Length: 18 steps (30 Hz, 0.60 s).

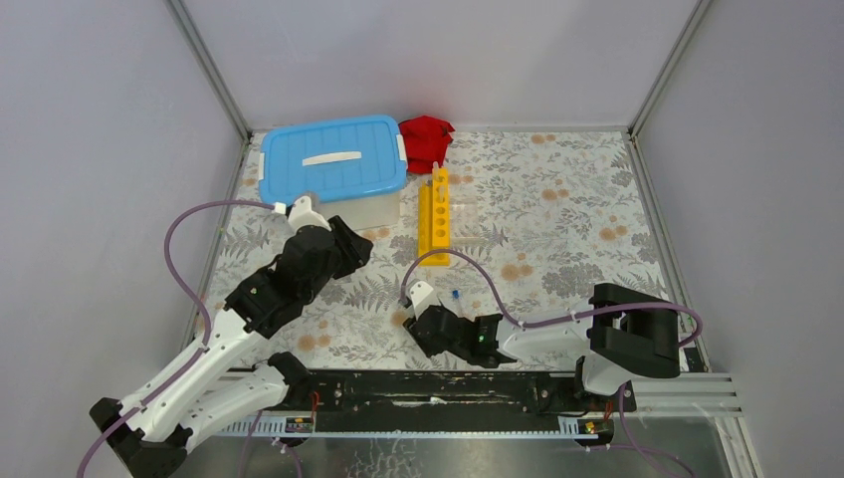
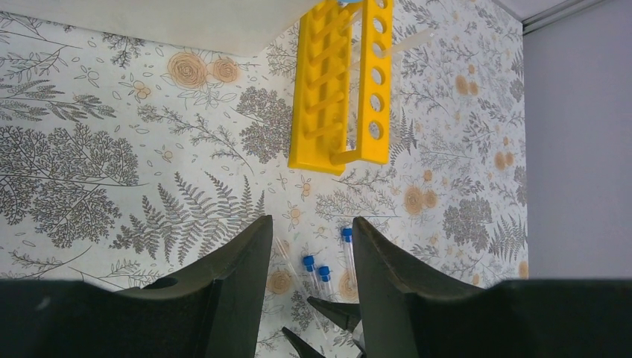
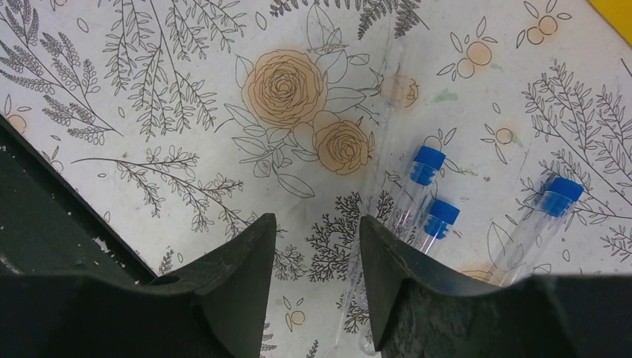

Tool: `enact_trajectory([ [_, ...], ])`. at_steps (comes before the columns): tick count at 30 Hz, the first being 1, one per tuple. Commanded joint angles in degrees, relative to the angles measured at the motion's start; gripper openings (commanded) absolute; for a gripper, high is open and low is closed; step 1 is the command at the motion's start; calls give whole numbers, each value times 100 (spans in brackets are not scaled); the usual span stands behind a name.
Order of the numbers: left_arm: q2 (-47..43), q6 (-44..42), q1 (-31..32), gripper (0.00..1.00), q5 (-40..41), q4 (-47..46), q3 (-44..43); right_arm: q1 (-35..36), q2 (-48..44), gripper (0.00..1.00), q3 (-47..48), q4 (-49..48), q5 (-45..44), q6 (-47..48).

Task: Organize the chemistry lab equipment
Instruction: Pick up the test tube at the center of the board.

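Observation:
Three small clear tubes with blue caps lie side by side on the flowered table, with a long uncapped clear tube next to them. My right gripper hangs low and open just left of them. Its right finger is against the uncapped tube, and part of that tube shows between the jaws. My left gripper is open higher up and looks down on the same tubes. The yellow holed rack lies beyond them. The white tub with the blue lid stands at the back left.
A red cloth lies at the back beside the tub. The yellow rack runs front to back mid-table. Grey walls close in the left, right and back. A black rail lines the near edge.

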<state>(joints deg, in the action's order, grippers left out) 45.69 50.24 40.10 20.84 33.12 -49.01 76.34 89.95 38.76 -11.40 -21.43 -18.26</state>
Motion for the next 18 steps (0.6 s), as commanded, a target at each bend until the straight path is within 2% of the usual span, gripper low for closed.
enact_trajectory([
  [1, 52, -1, 24, 51, 74, -163, 58, -123, -101, 52, 93, -286, 53, -2],
  [18, 124, 39, 24, 51, 48, -197, 45, -351, -75, 50, -193, -615, 310, -79],
])
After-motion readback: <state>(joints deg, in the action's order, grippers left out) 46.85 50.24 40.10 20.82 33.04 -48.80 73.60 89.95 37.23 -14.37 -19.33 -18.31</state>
